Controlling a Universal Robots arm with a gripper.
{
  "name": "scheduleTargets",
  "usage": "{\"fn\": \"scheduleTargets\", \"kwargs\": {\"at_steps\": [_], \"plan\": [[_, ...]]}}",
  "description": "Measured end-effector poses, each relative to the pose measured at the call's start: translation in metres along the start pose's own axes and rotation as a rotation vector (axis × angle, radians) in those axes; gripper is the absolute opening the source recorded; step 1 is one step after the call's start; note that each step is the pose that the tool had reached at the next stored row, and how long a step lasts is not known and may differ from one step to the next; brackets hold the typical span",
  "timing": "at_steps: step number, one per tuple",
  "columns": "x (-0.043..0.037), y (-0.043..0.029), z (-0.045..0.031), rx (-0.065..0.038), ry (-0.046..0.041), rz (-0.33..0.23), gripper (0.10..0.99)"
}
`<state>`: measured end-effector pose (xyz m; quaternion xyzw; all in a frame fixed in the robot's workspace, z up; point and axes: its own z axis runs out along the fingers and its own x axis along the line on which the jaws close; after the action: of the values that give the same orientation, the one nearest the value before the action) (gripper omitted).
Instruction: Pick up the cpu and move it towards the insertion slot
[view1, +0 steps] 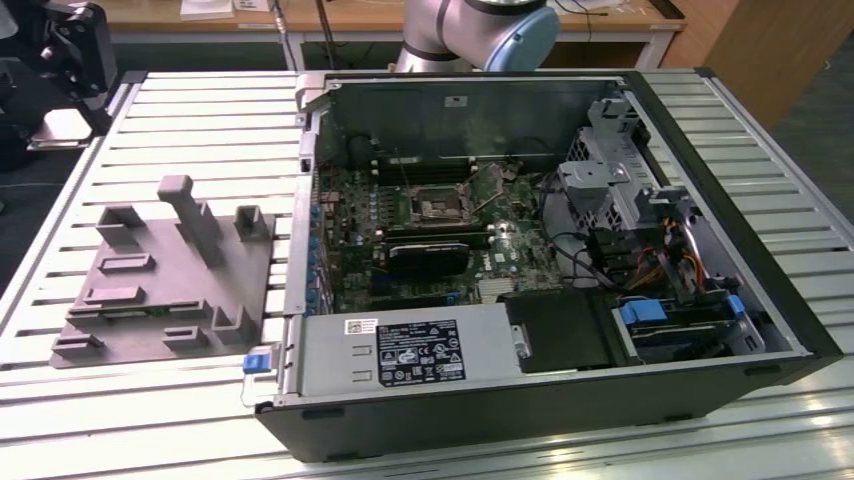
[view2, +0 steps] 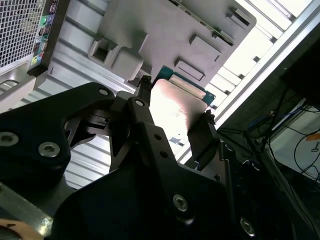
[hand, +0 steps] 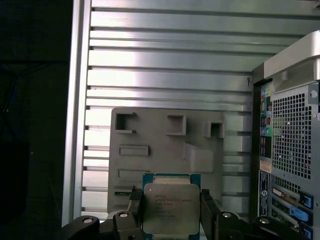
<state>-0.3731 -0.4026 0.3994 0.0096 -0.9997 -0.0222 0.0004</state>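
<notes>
1. Reads as the carry step: grasp made, travel to the slot not yet finished. Plays out over a slatted metal surface (view1: 200, 110).
2. On that surface, an open computer case (view1: 441, 425), its side off and its inside facing up. Likely calls for a level carry over the case wall and down toward the middle of the board. That is a judgement only.
3. Just beside the case, on the exterior view's left, a grey fixture plate (view1: 134, 300) with raised blocks and shallow pockets. Lies below and behind the chip in both wrist views.
4. Above the plate, the gripper (hand: 170, 202), closed onto the chip, with black fingers (hand: 206, 202) pressing on two opposite edges and nothing else held. Probably demands a steady grip, the edges being thin.
5. Inside the case, the insertion slot (view1: 438, 207): a small square socket, dark in the middle and framed in silver. Sits well apart from the fixture plate.
6. Between the fingers, the cpu (hand: 168, 210): flat and square, with a silver-grey metal lid bearing faint print and a blue-green rim along one edge. Flares bright with glare in the second wrist view. Seems raised clear of the plate, lid turned to the first wrist camera — hard to say how high.
</notes>
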Motion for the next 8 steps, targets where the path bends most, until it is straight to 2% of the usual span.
{"fn": "scheduleTargets", "kwargs": {"at_steps": [8], "plan": [[-0.0054, -0.0001, 0.0000, 0.000, 0.0001, 0.000, 0.545]]}}
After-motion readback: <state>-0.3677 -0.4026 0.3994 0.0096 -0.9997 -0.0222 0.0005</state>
